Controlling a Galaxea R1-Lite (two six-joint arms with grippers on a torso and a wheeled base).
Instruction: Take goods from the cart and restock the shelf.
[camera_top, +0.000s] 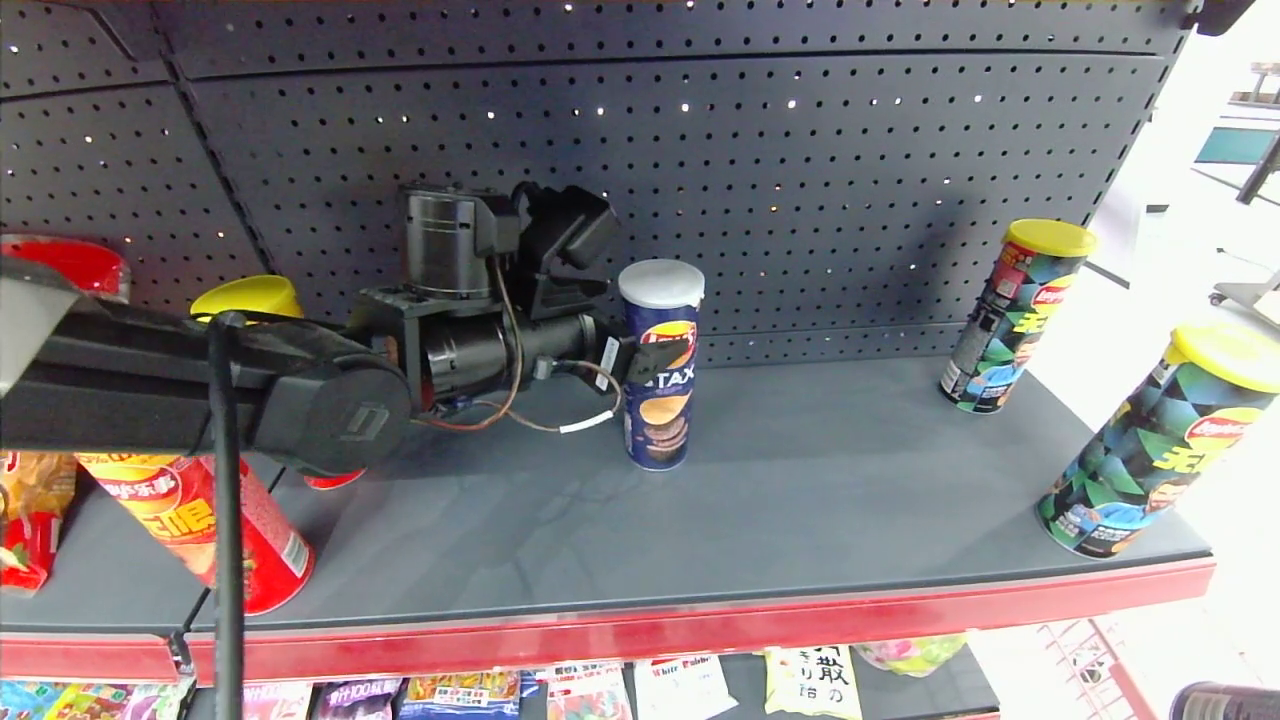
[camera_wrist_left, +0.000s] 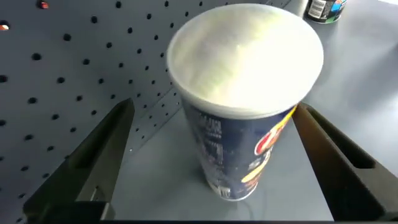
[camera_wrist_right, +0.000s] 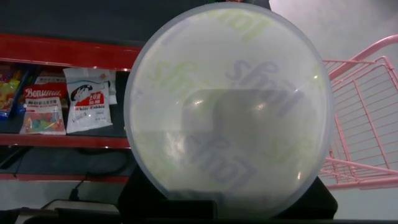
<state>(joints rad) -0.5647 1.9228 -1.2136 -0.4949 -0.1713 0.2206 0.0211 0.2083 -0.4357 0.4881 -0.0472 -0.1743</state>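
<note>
We see the blue cylindrical chip can with a pale plastic lid (camera_top: 660, 365) standing upright near the middle of the grey shelf deck with a red front lip (camera_top: 800, 490), close to the perforated back panel (camera_top: 800, 150). The left gripper (camera_top: 640, 360) comes in from 9 o'clock. Its jaws are spread wide on either side of the can and are not closed on it. One finger (camera_wrist_left: 99, 162) stands clear of the can wall.

At 3 o'clock from the can stand two dark patterned cans with yellow lids, one at the back (camera_top: 1015, 315) and one at the front lip (camera_top: 1160, 440). At 8 o'clock a red can (camera_top: 200, 530) leans.

A translucent round lid (camera_wrist_right: 230, 106) sits right in front of the right gripper (camera_wrist_right: 227, 206), so we cannot tell its grip. The pink wire cart (camera_wrist_right: 367, 124) lies beyond.
</note>
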